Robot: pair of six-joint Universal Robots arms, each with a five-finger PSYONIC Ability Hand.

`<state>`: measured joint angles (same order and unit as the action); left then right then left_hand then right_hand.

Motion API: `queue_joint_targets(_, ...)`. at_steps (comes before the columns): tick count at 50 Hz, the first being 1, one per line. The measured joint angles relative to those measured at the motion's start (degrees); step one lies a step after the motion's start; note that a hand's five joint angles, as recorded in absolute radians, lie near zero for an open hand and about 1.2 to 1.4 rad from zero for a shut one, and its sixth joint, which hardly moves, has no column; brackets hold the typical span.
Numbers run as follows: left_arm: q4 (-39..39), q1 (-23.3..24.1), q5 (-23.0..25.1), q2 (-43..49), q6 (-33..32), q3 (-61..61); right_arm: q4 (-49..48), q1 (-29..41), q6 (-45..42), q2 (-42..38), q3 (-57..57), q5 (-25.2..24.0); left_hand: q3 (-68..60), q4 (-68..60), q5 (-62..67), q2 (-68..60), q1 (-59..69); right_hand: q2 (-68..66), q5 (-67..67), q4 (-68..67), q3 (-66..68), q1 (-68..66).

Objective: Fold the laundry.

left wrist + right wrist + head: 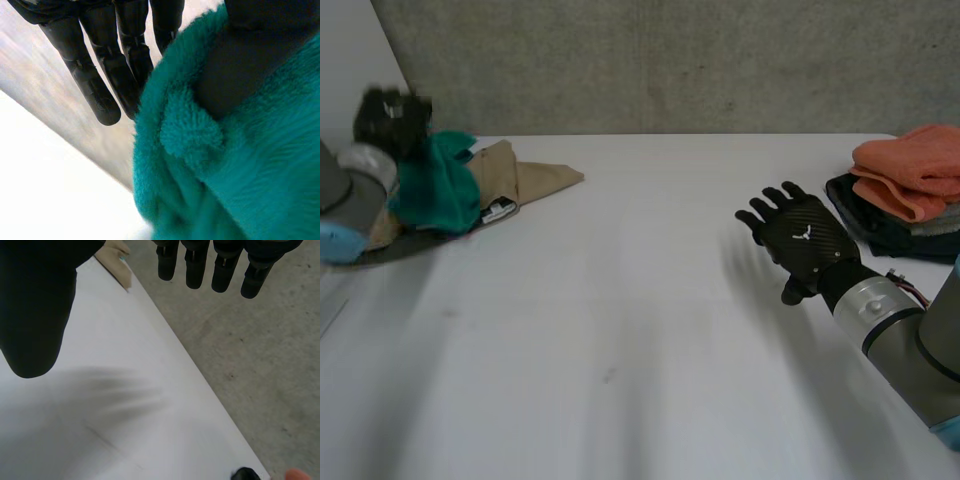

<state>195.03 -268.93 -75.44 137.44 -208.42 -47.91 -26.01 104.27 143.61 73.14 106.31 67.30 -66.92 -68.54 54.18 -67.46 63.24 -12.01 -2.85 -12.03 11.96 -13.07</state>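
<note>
The white worktop point(620, 330) lay bare across its wide middle, its far edge meeting a grey concrete wall point(670, 60). Laundry sat only at the two far corners, well apart. At the right-hand corner stood a stack of folded orange towels point(915, 165) on dark folded garments point(875, 225), close to the worktop's edge.

The right hand point(800, 238) hovered over the bare surface just beside that stack, palm down, its fingers point(220, 265) straight and spread, holding nothing. Its arm reached in from the near right.

The left hand point(392, 115) was raised above the far left corner, the arm bent in from the left edge. A teal cloth point(435, 185) hung from it, down to the heap on the worktop. In the left wrist view the thumb pressed deep into the fleecy teal fabric, which was caught between the thumb and the straight fingers point(100, 85).

Beneath and just beside the teal cloth lay a crumpled tan garment point(525, 178), one corner pointing out toward the open middle of the worktop.
</note>
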Motion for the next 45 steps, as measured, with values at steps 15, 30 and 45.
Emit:
queue_joint_targets(15,3.8,25.5,-2.2,-24.5,29.6,-14.4,0.1,-2.3,2.4,5.5,-1.2,7.8,-1.2,-0.1,2.5,-0.9,2.1,0.0,0.0,0.0,0.0,0.0)
queue_joint_targets(30,0.3,42.9,-5.6,-4.0,29.7,-15.0,1.1,-9.0,11.2,6.9,-2.4,8.8,51.8,53.8,-50.0,52.1,-49.4,0.0,0.0,0.0,0.0,0.0)
queue_joint_targets(45,-1.0,24.6,-4.6,-20.2,20.2,-26.2,18.6,-4.2,13.9,6.0,-5.3,8.5,52.3,54.3,-50.4,52.6,-49.4,0.0,0.0,0.0,0.0,0.0)
